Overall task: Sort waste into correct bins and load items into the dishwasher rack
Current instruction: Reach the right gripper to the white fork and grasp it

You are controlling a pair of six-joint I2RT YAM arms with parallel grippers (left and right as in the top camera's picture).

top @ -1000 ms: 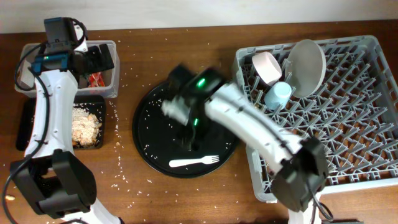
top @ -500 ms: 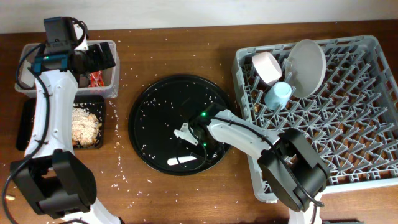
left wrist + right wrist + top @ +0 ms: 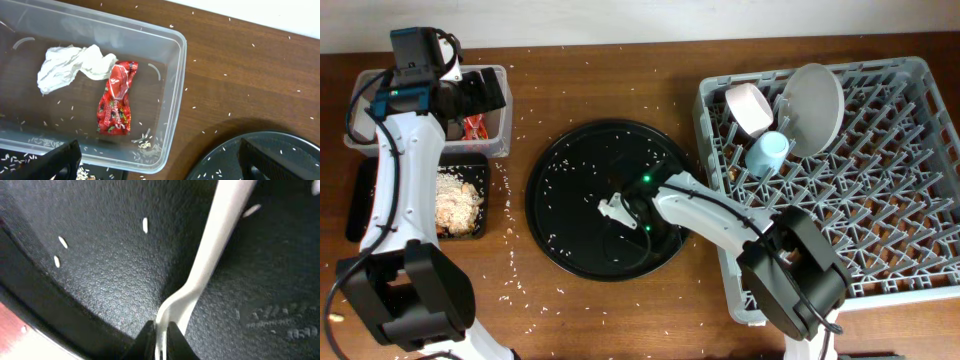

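Observation:
My right gripper is down over the round black tray and shut on the white plastic fork. In the right wrist view the fork runs up from the pinched fingertips of my right gripper. My left gripper hovers open over the clear tub. That tub holds the crumpled white napkin and the red wrapper; my left gripper has nothing between its fingers. The grey rack carries the white bowl, blue cup and pale plate.
A flat black rectangular tray below the tub holds a heap of rice-like scraps. Loose rice grains dot the round tray and the brown table around it. The rack's near edge lies close beside my right arm.
My right gripper dropped onto the fork and shut on it. The fork no longer lies flat at the tray's front edge; it has moved up toward the middle. The left arm stayed still.

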